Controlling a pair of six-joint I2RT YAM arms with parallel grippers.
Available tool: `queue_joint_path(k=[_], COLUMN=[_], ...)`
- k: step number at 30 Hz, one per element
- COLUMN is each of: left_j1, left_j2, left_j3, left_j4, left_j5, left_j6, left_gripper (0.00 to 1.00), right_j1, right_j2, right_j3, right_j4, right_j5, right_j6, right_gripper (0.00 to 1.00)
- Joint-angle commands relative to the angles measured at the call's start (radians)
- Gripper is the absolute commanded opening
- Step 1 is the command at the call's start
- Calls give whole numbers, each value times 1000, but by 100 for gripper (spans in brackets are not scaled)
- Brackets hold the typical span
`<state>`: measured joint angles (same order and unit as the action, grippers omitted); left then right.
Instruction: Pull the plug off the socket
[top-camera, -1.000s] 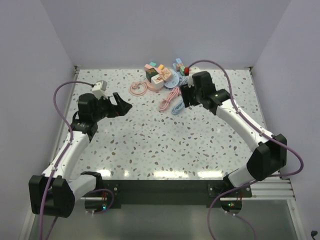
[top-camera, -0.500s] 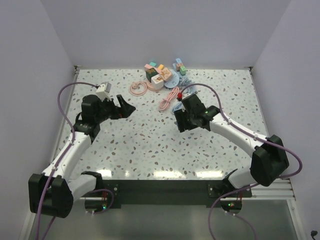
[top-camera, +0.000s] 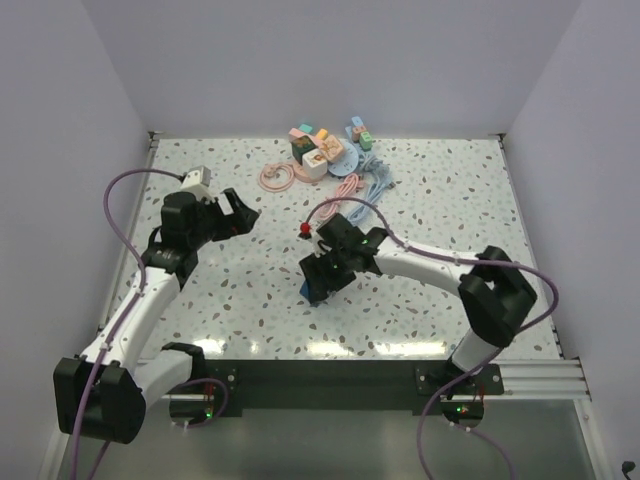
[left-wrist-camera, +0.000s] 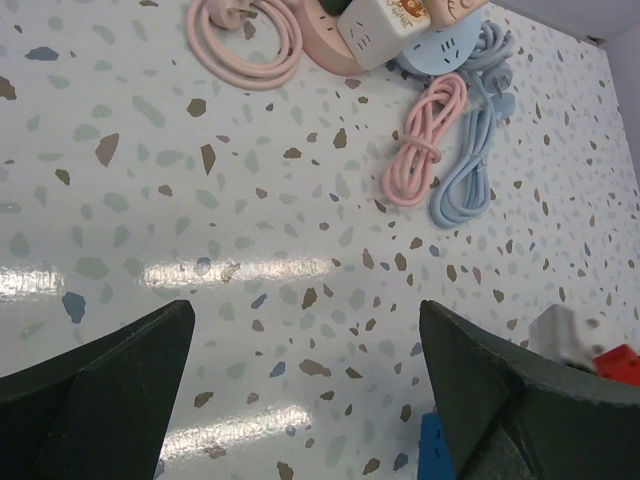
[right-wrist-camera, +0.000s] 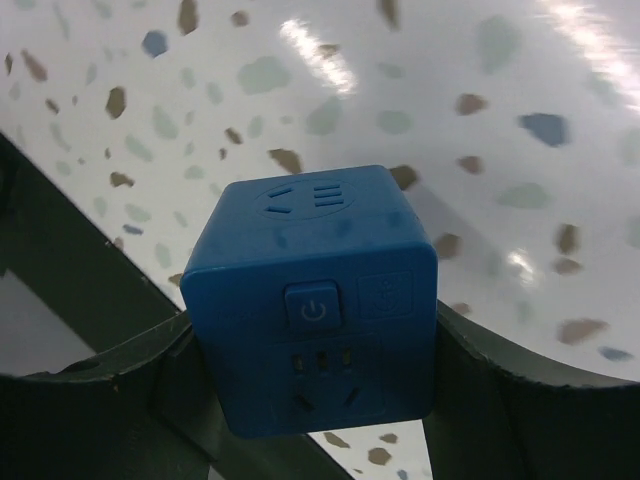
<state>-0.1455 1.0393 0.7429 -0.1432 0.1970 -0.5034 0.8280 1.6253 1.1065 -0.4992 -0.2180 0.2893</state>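
The blue socket cube looks like smooth, matt plastic. The speckled table is glossy, mirroring lights. The pink cable appears smooth, rubbery.

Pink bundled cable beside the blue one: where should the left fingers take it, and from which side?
Grip the pink cable at its pinched middle, coming straight down with the left fingers across its narrow width. It lies flat as a long bundle, slimmest there. The blue cable lies close alongside, so little room is likely on that side.
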Motion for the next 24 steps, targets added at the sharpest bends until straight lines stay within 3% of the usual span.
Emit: queue_joint_path(k=[1, 12, 13, 15, 21, 24], left_j1=[-2, -2, -2, -2, -2, -2], left_j2=[-1, -18, -15, -13, -28, -33], left_j3=[49, 15, 13, 9, -16, -25], left_j4=[-39, -30, -32, -30, -39, -33], left_j5=[-54, -33, -30, -30, -45, -45], left_j6=[-18, -17, -17, -15, -15, -20], left_gripper=[100, 100, 100, 100, 100, 100], right_j1=[49, 118, 132, 144, 157, 155], right_j2=[93, 229, 252, 289, 349, 355], right_j3=[64, 87, 104, 150, 205, 234], right_j4=[36, 76, 45, -40, -143, -180], right_j5=[-205, -696, -699, -678, -612, -560], right_j6=[18, -45, -82, -137, -193, -197], right_gripper=[0, 1, 7, 29, 50, 69])
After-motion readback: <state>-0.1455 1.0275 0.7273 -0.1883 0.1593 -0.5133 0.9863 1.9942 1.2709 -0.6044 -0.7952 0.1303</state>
